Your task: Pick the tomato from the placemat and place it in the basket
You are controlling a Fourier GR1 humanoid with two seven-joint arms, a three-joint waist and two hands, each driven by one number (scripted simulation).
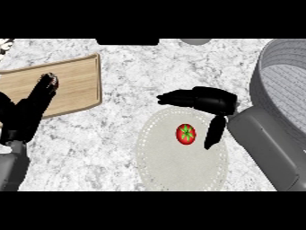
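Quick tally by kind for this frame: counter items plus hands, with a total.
Tomato: 1
Placemat: 1
Basket: 1
Wooden board: 1
Hands: 2 (left hand, right hand)
Total: 6
Cut-off shapes at the top edge are not counted.

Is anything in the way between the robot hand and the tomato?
No, nothing visible. The right robot hand is open right next to the tomato, with its fingers beyond it and its thumb at its right. Only bare placemat lies between them.
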